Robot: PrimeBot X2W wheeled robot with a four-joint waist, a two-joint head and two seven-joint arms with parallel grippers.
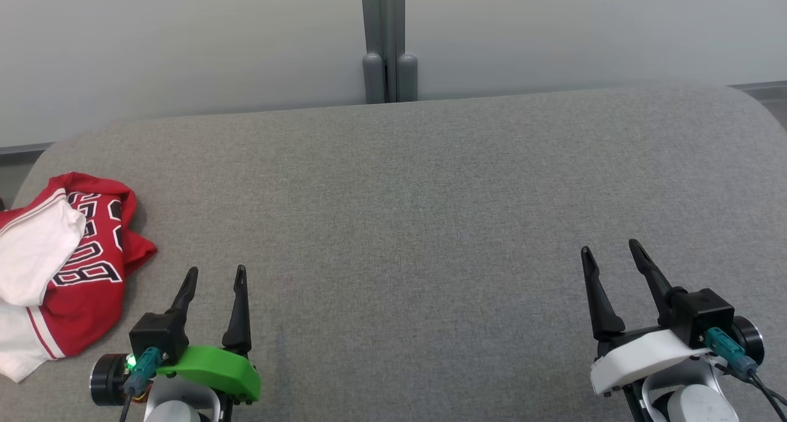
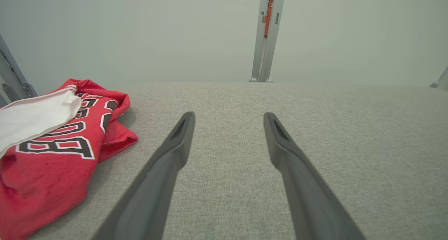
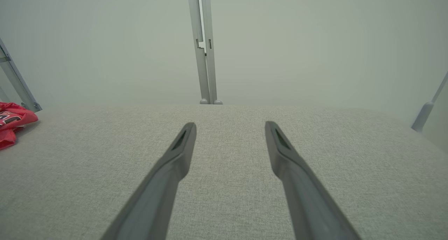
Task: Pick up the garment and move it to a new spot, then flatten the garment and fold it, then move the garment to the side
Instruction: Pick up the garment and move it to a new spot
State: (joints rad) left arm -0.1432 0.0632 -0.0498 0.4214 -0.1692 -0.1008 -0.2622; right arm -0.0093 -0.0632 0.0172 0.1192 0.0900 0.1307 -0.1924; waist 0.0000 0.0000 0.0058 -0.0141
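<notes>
A crumpled red and white garment (image 1: 67, 265) with black-and-white lettering lies bunched at the left edge of the grey fabric surface (image 1: 406, 225). My left gripper (image 1: 216, 273) stands open just right of it, nothing between its fingers. In the left wrist view the garment (image 2: 52, 152) lies left of the open left gripper (image 2: 229, 117), apart from the fingers. My right gripper (image 1: 610, 250) stands open at the lower right, far from the cloth. The right wrist view has the right gripper (image 3: 230, 126) open over bare fabric, with a corner of the garment (image 3: 12, 122) at the far left.
A pale wall runs behind the surface, with a grey vertical post (image 1: 388, 47) at its middle. The surface has rounded far corners. A grey metal strut (image 3: 425, 114) stands off the right side.
</notes>
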